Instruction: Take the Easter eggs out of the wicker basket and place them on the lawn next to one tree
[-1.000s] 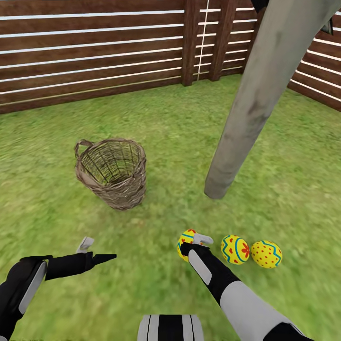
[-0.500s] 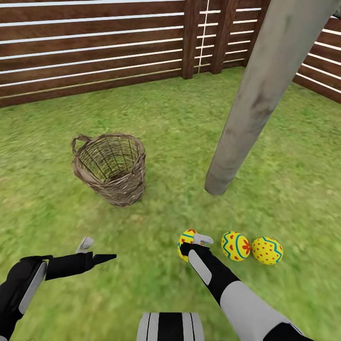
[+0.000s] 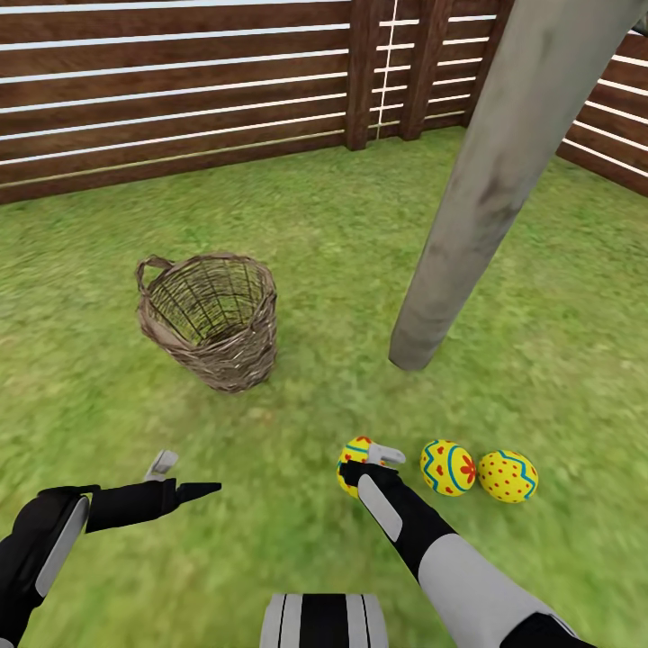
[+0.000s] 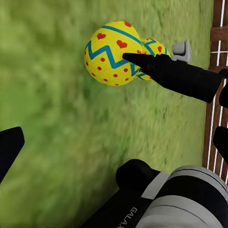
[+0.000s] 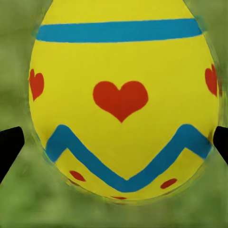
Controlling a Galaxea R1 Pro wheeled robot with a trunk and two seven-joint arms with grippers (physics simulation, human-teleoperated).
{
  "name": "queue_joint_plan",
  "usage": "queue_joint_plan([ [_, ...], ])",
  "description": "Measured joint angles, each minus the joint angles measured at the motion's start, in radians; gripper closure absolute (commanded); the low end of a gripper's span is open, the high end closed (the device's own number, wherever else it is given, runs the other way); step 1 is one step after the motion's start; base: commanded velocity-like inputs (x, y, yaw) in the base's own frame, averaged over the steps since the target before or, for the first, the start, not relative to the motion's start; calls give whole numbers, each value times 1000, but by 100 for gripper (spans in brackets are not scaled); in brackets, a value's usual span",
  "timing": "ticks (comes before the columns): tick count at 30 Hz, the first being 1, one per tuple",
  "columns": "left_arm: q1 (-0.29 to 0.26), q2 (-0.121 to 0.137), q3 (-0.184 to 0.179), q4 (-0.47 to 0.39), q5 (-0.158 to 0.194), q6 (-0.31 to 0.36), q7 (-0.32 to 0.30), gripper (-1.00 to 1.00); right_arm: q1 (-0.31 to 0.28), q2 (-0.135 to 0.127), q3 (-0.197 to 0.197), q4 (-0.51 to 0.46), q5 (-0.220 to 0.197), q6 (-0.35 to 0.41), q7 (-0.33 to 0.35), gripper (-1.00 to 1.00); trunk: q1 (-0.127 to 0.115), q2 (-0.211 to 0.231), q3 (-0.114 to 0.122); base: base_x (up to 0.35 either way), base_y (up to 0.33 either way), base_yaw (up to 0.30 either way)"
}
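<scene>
Lettering "GALAX" on torso casing.

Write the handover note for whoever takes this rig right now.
Right gripper: jaws around the third egg, low at the lawn; the jaws are open.
Left gripper: open, empty, over grass.
Two eggs lie beside it, in a row near the tree trunk.
Wicker basket: upright, looks empty.
Done: all eggs out of the basket.
Left: pull the right jaws back, check the egg stays put.
</scene>
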Motion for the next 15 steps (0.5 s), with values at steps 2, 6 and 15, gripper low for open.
queue_joint_plan([
  [2,0,0,-1,0,0,0,0,-100,0,0,0,0,0,0,0,-100,0,0,0,0,0,0],
  [6,0,0,0,0,1,0,0,-100,0,0,0,0,0,-2,0,-100,-1,0,8,0,0,0],
  [15,0,1,1,0,2,28,1,-100,0,0,0,0,1,-3,0,-100,-5,3,42,0,0,0],
])
